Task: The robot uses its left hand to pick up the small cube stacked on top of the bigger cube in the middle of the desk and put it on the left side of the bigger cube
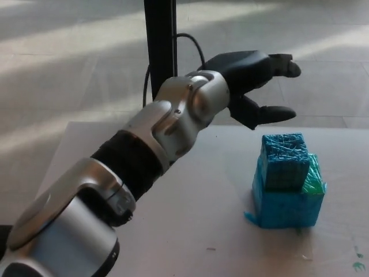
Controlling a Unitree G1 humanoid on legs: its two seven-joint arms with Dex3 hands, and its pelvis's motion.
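Silver and black, the robot's left arm (144, 156) comes in from the bottom left corner and goes up across the picture. It is big and close to the camera. It covers a lot of the left part of the counter (202, 231). A thin black wire (193, 46) loops up behind the wrist.

At the end of the arm is the left hand (251, 78). It is black. Its fingers (277, 112) are spread wide apart and it holds nothing. The hand is up in the air over the far edge of the counter. It is above the cubes and a little to their left. It does not touch them.

Behind the arm a black post (159, 46) stands up from the floor, past the far edge of the counter. The floor (69, 69) has bright stripes of sun on it.

On the right part of the counter sits the bigger cube (285, 205). It is blue. The small cube (283, 161) is still on top of it. It is blue too, with rough lines all over it. Something bright green (314, 179) pokes out just beside the small cube, on its right side.

The right hand can not be seen
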